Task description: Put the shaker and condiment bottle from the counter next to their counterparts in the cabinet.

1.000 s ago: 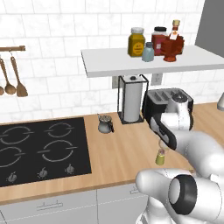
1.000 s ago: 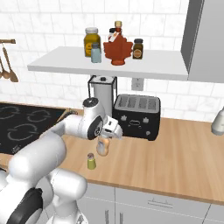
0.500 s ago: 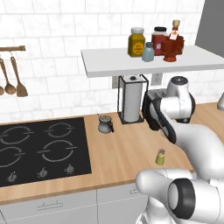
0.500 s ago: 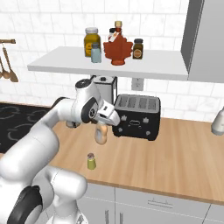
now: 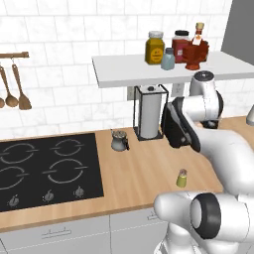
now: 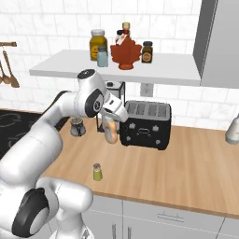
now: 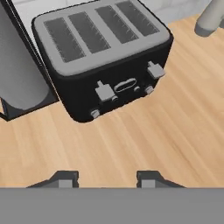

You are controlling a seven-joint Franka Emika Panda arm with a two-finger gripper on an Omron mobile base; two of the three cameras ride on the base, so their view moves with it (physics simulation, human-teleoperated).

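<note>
Long light-brown wooden counter [image 5: 134, 183] with black four-burner hob [image 5: 47, 171] inset at left. White open wall cabinet [image 6: 154, 70], just a flat shelf, carries the counterparts: yellow jar [image 5: 155, 48] with pale lid, pale blue-grey shaker [image 5: 167, 59], red dark-lidded jar [image 5: 180, 45], red tan-stoppered bottle [image 6: 125, 50].

Black four-slot toaster [image 6: 145, 123] on counter at back; paper towel holder [image 5: 149, 112] just beside it. Small grey pot [image 5: 118, 141] near hob's right edge.

Gripper [image 6: 112, 127] is raised above the counter in front of the toaster, clamped on the condiment bottle [image 6: 110, 131]: small, rounded, orange-tan body, pale greyish patch higher up, hanging clear of the wood. In the hand view the fingertips [image 7: 65, 179] poke up at the bottom edge over bare counter; bottle can't be made out there.

Shaker [image 6: 97, 172]: tiny olive-yellow cylinder, brownish-grey top, upright on counter near front edge, well apart from the toaster, below the gripper.
</note>
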